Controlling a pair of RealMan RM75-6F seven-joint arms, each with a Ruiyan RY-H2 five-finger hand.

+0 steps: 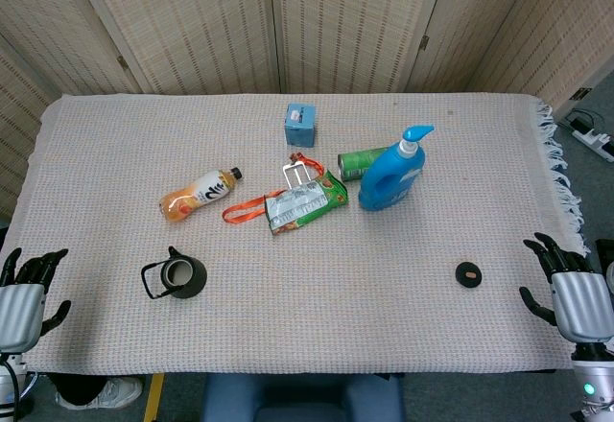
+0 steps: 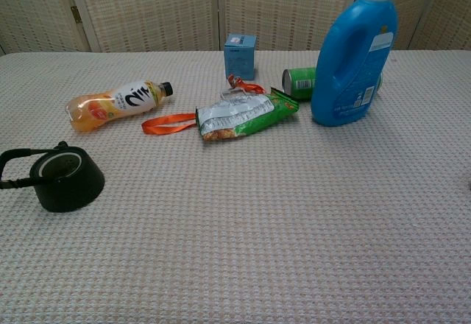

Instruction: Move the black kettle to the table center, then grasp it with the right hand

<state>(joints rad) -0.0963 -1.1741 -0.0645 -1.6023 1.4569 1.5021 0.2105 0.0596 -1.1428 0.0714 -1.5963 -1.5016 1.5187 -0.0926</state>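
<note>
Robot hands sit at the near corners of the worktop (image 1: pixel 96 134), both empty with fingers spread: the left robot hand (image 1: pixel 27 293) and the right robot hand (image 1: pixel 566 283). Kettle (image 1: pixel 176 276) stands upright nearest the left robot hand, ahead and inward of it, well apart from the right. A small black lid (image 1: pixel 468 274) lies inward of the right robot hand. Farther off lie a juice bottle (image 1: pixel 199 194), a snack bag (image 1: pixel 305 202), a green can (image 1: pixel 357 164), a blue detergent jug (image 1: pixel 394 173) and, farthest, a blue box (image 1: pixel 300 124).

Matt black kettle (image 1: pixel 182 277) on rough woven tablecloth (image 1: pixel 317 278)
</note>
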